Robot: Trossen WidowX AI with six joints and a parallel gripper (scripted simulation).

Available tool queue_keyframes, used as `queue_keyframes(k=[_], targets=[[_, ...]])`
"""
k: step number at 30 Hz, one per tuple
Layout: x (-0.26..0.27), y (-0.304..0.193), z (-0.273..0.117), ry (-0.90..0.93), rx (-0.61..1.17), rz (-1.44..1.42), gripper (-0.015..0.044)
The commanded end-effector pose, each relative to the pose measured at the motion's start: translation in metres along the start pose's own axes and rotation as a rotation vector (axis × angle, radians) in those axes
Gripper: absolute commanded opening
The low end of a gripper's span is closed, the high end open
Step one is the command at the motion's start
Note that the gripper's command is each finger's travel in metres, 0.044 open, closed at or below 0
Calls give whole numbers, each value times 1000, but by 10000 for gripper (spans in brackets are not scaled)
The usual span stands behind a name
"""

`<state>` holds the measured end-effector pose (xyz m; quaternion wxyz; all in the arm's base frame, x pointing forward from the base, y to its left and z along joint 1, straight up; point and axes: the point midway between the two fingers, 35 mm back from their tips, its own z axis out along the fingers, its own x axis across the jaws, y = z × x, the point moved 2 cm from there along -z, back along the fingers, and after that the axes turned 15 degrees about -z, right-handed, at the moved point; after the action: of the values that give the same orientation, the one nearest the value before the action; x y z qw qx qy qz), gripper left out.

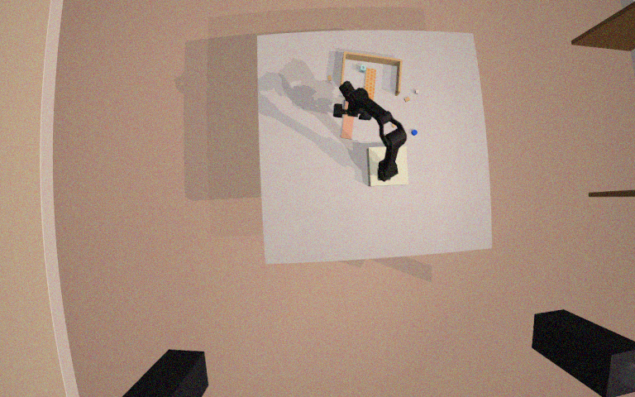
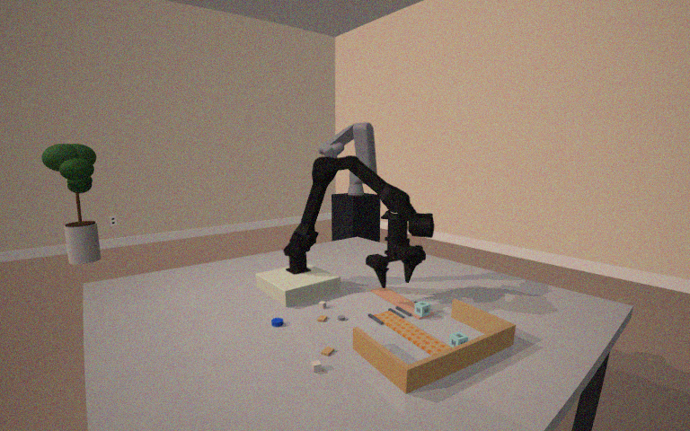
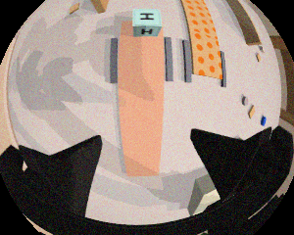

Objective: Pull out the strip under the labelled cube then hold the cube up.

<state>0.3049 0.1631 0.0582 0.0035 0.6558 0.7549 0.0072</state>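
The plain strip (image 3: 141,105) is judged already pulled out, lying below the wide-open, empty tool (image 3: 146,157), while the labelled cube (image 3: 147,22), seated on the strip's far end ahead, remains to be grasped and lifted.

The gripper (image 2: 395,278), jaws wide apart and empty, hangs above the plain strip (image 2: 392,296) on the table (image 2: 178,352).
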Motion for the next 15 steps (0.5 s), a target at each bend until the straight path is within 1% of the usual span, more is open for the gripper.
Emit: queue_keyframes(k=[1,15], targets=[[-4,15,-2,2,-3,-4,440],[-18,56,-8,1,-6,-4,440]])
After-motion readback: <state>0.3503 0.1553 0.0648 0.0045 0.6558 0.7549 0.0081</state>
